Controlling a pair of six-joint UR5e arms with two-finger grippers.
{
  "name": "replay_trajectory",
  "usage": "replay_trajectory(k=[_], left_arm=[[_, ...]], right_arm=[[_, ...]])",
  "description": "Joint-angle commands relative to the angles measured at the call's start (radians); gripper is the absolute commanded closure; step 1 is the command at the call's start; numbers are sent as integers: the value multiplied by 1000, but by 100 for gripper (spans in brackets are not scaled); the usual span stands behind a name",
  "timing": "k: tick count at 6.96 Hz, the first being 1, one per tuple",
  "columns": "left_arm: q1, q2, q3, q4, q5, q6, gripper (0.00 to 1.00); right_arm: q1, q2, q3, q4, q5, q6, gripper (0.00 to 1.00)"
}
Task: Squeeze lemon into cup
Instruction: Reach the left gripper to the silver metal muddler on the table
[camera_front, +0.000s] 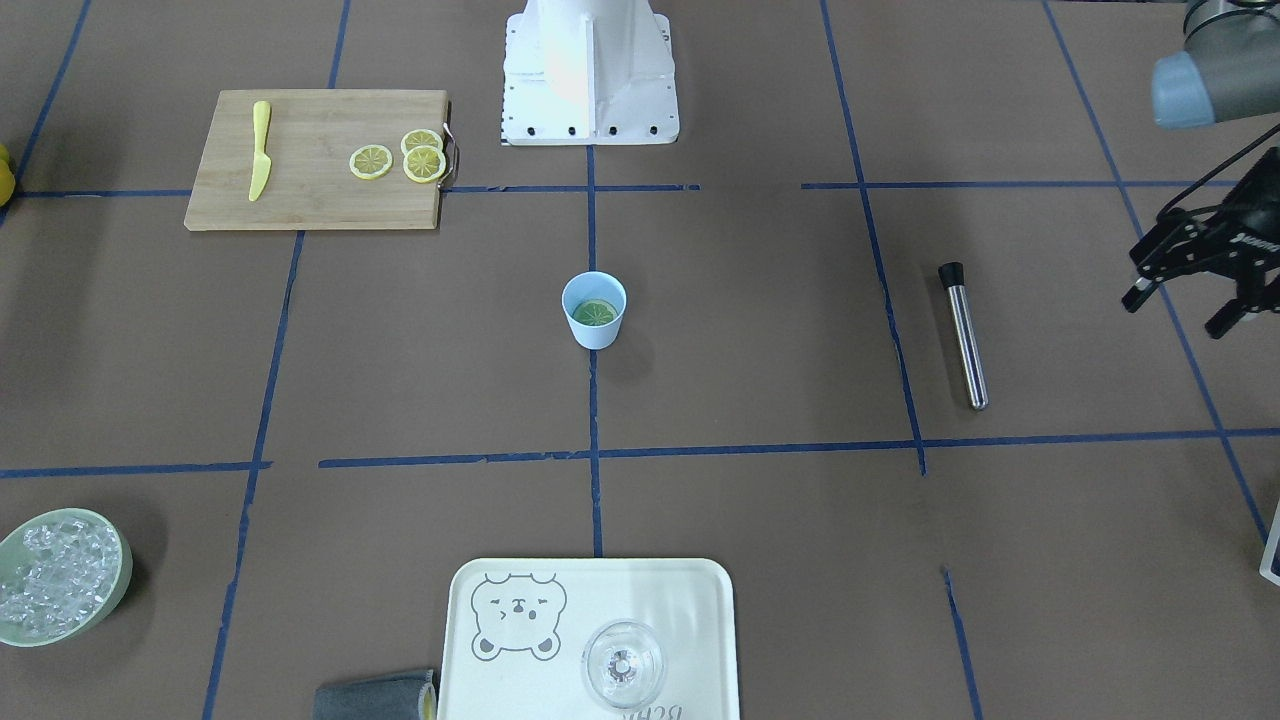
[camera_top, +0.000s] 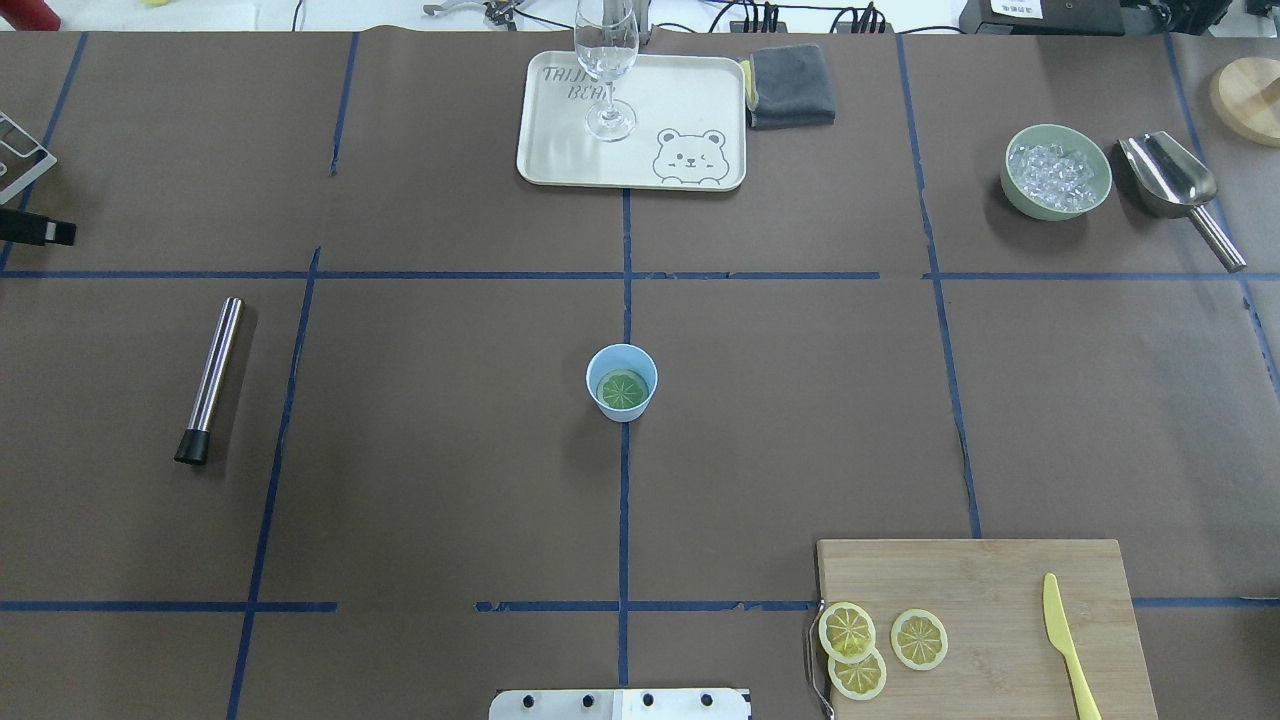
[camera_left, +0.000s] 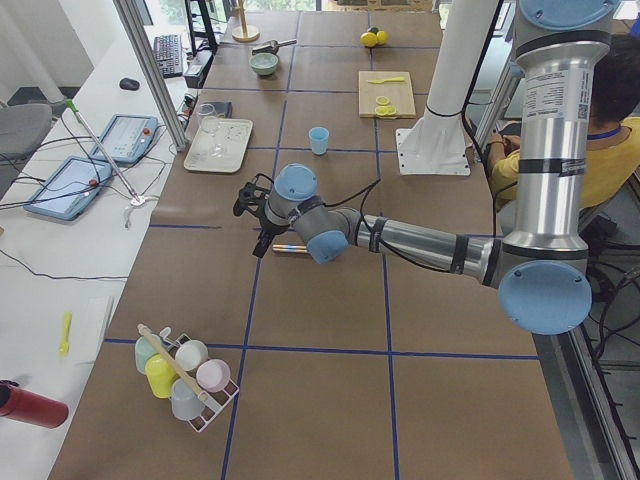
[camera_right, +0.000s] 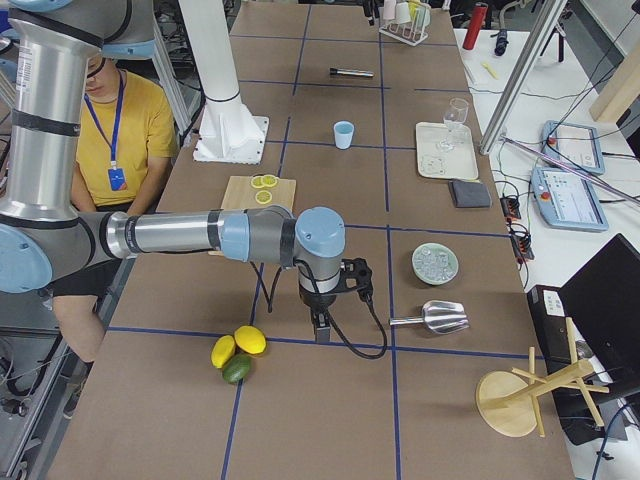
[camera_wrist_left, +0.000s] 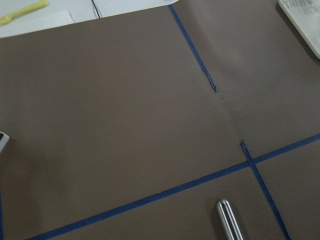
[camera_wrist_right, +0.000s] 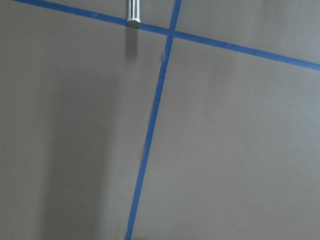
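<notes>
The light-blue cup (camera_front: 597, 336) (camera_top: 624, 411) stands upright at the table's centre, on a blue tape line. A lemon slice (camera_front: 595, 313) (camera_top: 622, 388) lies flat inside it and looks greenish in the cup's shade. Three more lemon slices (camera_front: 371, 161) (camera_top: 847, 631) rest on the wooden cutting board (camera_front: 300, 200). My left gripper (camera_front: 1175, 312) (camera_left: 255, 205) hovers open and empty at the table's far left side, well away from the cup. My right gripper (camera_right: 320, 328) shows only in the exterior right view, pointing down; I cannot tell whether it is open or shut.
A steel muddler (camera_front: 962, 335) (camera_top: 210, 378) lies near the left gripper. A yellow knife (camera_front: 260, 150) lies on the board. The bear tray (camera_top: 560, 150) carries a clear glass (camera_top: 606, 60). A cloth (camera_top: 790, 85), ice bowl (camera_top: 1020, 200) and scoop (camera_top: 1170, 180) are at the far side.
</notes>
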Motion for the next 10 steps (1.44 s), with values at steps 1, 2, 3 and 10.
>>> replay_trajectory(k=[1,2,3,10], left_arm=[[194,-119,125,6,170,-221,0],[216,-152,178,3,195,-218,0],[241,-153,178,6,205,-177,0],[305,-140,211,2,249,-255,18]], right_arm=[[2,-2,-7,0,0,-3,0],[2,-2,-10,1,0,-4,0],[4,-2,-11,1,0,-4,0],[2,3,-23,1,-3,-6,0]])
